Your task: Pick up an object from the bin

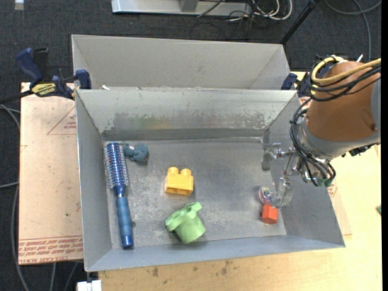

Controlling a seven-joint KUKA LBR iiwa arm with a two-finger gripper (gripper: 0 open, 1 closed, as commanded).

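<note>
While looking down into the grey metal bin [182, 111], noting the arm [339, 108], orange-covered and cable-wrapped, reaching in from three o'clock. Recording the gripper [280, 196] hanging low toward the four-o'clock corner, pointing down at the floor. Failing to make out the degree of its opening, or any grasp on an item.

Logging a small red-orange block [270, 214] lying on the floor at four o'clock, just beside the gripper's tip on its seven-o'clock side; failing to determine contact. Also logging a small pale thing [265, 194] with flecks of colour, sitting close at the tip's nine-o'clock side, kind not determinable.

Finding the remaining items lying well apart from the gripper:
- yellow building brick [179, 180], studded on top, sitting just to nine o'clock of the floor's centre;
- green plastic piece [187, 224], rounded, resting at six o'clock, near the brick;
- blue hairbrush [118, 193], lying along the nine-o'clock wall, bristles pointing to twelve, handle to six;
- grey-blue lump [138, 153], sitting at ten o'clock, just beside the bristle end.

Finding any print on these items too small for reading.
</note>
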